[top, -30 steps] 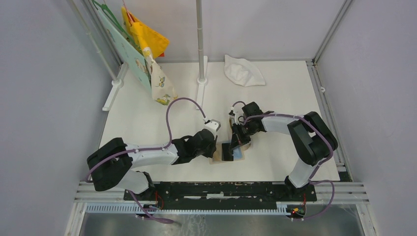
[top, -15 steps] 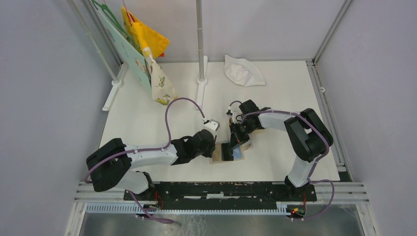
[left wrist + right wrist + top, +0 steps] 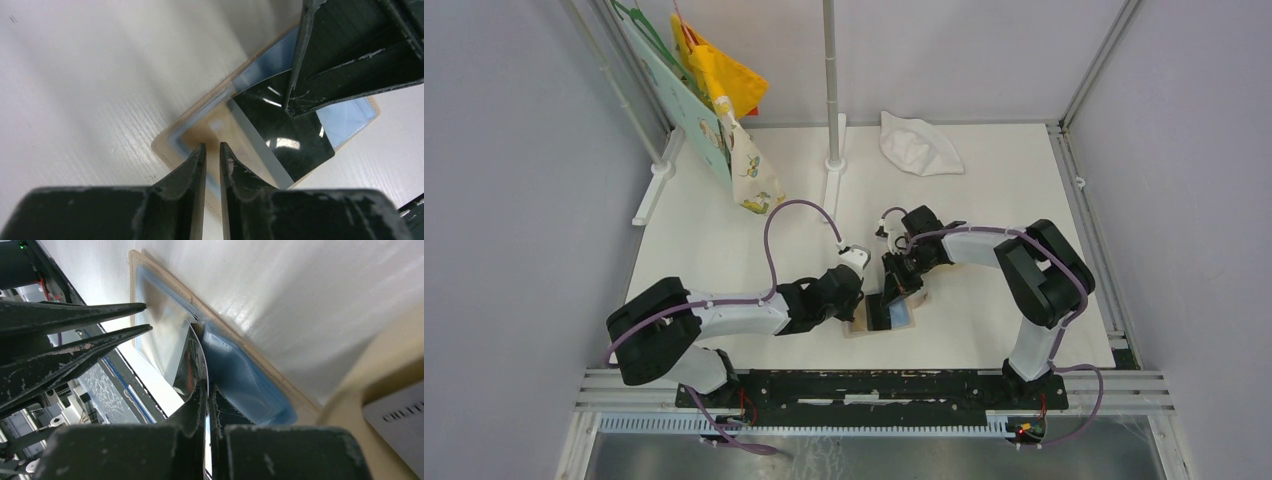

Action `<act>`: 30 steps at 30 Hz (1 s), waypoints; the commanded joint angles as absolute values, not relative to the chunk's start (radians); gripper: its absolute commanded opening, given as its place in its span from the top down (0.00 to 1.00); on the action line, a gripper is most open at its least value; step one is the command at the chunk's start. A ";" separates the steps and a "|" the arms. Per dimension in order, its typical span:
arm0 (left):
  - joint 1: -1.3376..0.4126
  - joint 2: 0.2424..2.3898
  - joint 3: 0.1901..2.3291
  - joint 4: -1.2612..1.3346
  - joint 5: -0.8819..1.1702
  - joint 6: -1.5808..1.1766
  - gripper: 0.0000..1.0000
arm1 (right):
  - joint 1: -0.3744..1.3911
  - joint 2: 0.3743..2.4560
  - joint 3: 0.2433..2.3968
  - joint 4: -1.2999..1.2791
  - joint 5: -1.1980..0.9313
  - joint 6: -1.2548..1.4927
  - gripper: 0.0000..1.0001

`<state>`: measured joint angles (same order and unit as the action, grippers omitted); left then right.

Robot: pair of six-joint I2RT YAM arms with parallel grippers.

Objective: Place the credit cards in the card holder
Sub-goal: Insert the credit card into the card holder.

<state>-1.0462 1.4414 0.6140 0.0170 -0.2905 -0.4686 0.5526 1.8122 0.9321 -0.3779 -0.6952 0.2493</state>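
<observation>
White table point(image 3: 984, 200) spreads wide beyond both grippers. The left gripper point(image 3: 212, 147), fingers a little apart, tips onto the open holder point(image 3: 200, 132). The right gripper point(image 3: 206, 387) is clamped on a black card point(image 3: 280, 135) at the holder's blue pocket, and a tray point(image 3: 360, 385) beside it holds a grey card point(image 3: 400, 415).

Robot lab test cell, boxed in on three sides.
White desk point(image 3: 724, 250) is enclosed by plain grey panels point(image 3: 514, 200) set in aluminium frame posts point(image 3: 1092, 62). Two jointed arms, left point(image 3: 724, 315) and right point(image 3: 984, 240), with purple cables, are bolted to a black plate point(image 3: 874, 385) on slotted rails point(image 3: 624, 385) at the bottom of the top view. Below that, a comb-like cable duct point(image 3: 824, 425) and bare wiring with a red light point(image 3: 1027, 430). Upright pole point(image 3: 830, 80) at top centre; cloth props point(image 3: 724, 75) hung at upper left.
</observation>
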 commanded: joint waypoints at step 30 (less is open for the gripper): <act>-1.052 1.301 0.596 -0.223 -0.424 -0.529 0.96 | 0.580 1.887 0.943 -0.309 -0.634 0.247 0.93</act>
